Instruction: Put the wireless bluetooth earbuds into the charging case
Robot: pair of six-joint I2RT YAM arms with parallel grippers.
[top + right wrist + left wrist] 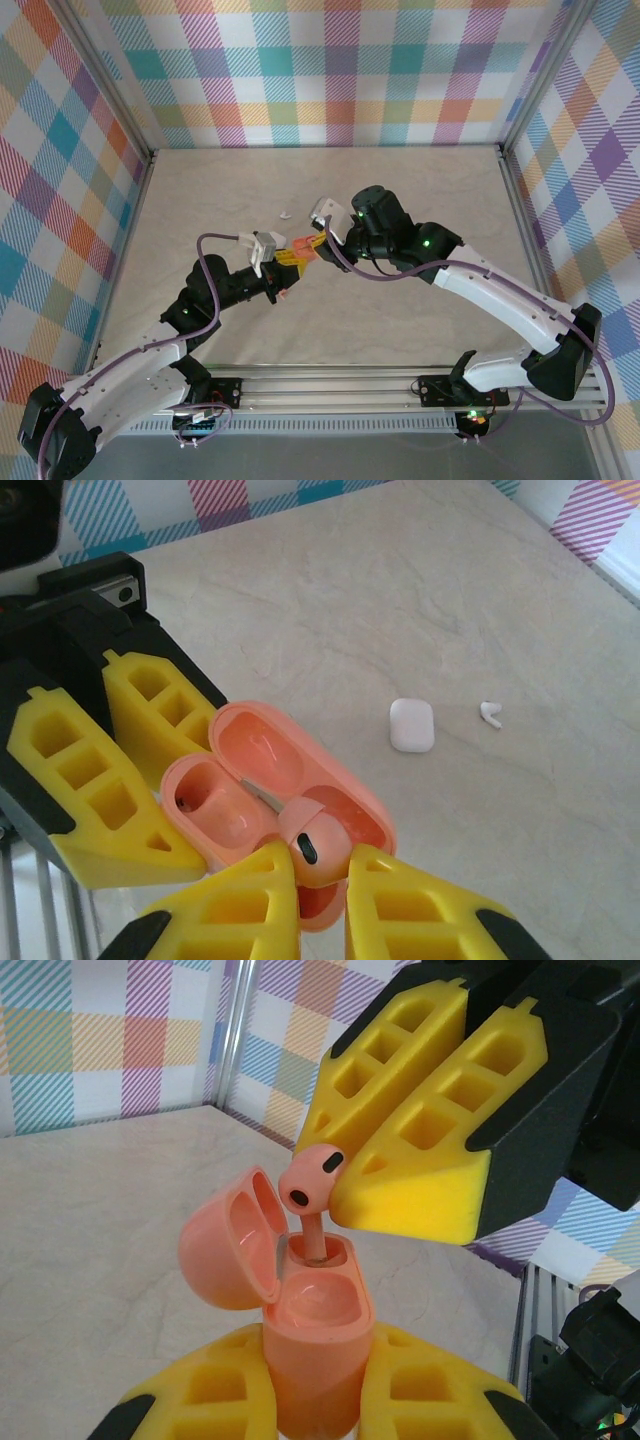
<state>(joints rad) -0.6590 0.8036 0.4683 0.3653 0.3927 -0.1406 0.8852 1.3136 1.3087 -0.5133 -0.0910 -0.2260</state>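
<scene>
- The pink charging case is held upright, clamped between the fingers of the left gripper, with its lid swung fully back.
- The pink earbud is pinched by its head in the narrowly closed right gripper, and its stem is partly inside the far socket of the case.
- The step in hand is judged to be the seating of this bud. The stem should be kept in line with the socket and lowered straight, with no sideways push against the rim.
- The case should be held steady by the left arm while the bud is pressed down. Release is best left until the head sits in its hollow.
- The bud is small and smooth, so a twist between the pads is to be guarded against. A slow, light descent is advised.
- The nearer socket appears empty.
- On the table a white case lies shut, with a white earbud near it. What is inside that case cannot be told.
</scene>
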